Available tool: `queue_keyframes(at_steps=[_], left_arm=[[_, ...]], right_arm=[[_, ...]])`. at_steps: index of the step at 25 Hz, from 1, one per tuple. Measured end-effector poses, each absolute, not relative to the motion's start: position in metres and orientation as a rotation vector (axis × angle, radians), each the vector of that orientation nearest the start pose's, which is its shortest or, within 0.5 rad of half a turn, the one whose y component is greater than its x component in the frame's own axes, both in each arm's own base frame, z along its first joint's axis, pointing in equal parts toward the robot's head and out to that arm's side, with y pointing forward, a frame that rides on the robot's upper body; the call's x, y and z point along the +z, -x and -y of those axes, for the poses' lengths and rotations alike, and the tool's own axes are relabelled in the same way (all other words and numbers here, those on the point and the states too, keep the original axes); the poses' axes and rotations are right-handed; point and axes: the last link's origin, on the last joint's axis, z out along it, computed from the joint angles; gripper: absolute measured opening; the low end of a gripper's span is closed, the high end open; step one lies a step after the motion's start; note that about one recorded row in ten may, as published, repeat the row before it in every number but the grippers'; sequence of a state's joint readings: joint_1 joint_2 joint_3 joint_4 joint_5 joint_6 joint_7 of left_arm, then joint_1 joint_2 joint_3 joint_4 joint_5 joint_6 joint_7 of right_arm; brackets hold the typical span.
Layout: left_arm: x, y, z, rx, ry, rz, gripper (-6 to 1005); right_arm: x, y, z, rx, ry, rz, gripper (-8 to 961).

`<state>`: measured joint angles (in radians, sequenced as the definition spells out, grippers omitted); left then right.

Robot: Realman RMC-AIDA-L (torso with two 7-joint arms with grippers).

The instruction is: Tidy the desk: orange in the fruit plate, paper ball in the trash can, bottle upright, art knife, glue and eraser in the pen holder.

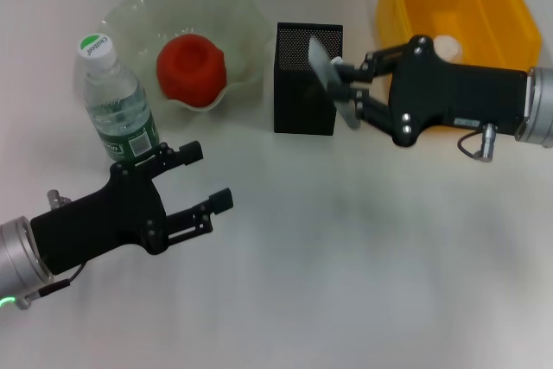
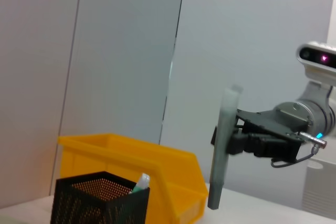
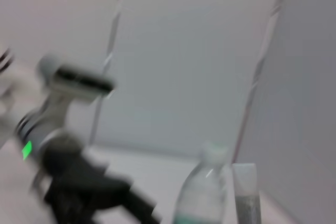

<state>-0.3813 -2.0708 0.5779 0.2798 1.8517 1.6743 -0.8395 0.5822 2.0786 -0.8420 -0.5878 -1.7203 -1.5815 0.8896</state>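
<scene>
Nearest you, the left gripper (image 1: 203, 186) hovers low over the table (image 1: 346, 283) with its fingers spread, just beside the upright bottle (image 1: 117, 105). Farther right, the orange (image 1: 191, 70) sits in the fruit plate (image 1: 130, 19). Next, the right gripper (image 1: 341, 92) pinches the grey art knife (image 1: 321, 68) beside the pen holder (image 1: 304, 114), before the trash can (image 1: 501, 6).

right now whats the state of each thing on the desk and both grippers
orange: in the fruit plate
bottle: upright, cap on
pen holder: upright, a white-tipped item inside
trash can: open top, a white thing inside
art knife: held beside the pen holder
right gripper: shut on the art knife
left gripper: fingers open, empty, near the bottle
</scene>
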Motion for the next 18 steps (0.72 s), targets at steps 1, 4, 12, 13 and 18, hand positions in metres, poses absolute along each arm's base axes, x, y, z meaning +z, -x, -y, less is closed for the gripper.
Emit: queue_keyframes(at_steps=[1, 4, 12, 13, 18], left_arm=[[-0.032, 0.296, -0.253, -1.046, 2.519, 0.472, 783], [-0.031, 0.296, -0.254, -1.069, 2.486, 0.489, 783], [-0.038, 0.296, -0.247, -1.087, 2.436, 0.469, 783], [-0.039, 0.296, -0.247, -1.086, 2.434, 0.464, 783], [-0.043, 0.297, -0.246, -1.078, 2.432, 0.486, 783]], right_arm=[[-0.011, -0.214, -0.34, 0.917, 2.63, 0.107, 131], [-0.016, -0.216, -0.338, 0.999, 2.56, 0.051, 131], [-0.017, -0.219, -0.338, 1.192, 2.432, -0.241, 132], [-0.017, -0.219, -0.339, 1.21, 2.423, -0.288, 132], [-0.019, -0.218, -0.351, 1.25, 2.375, -0.503, 132]])
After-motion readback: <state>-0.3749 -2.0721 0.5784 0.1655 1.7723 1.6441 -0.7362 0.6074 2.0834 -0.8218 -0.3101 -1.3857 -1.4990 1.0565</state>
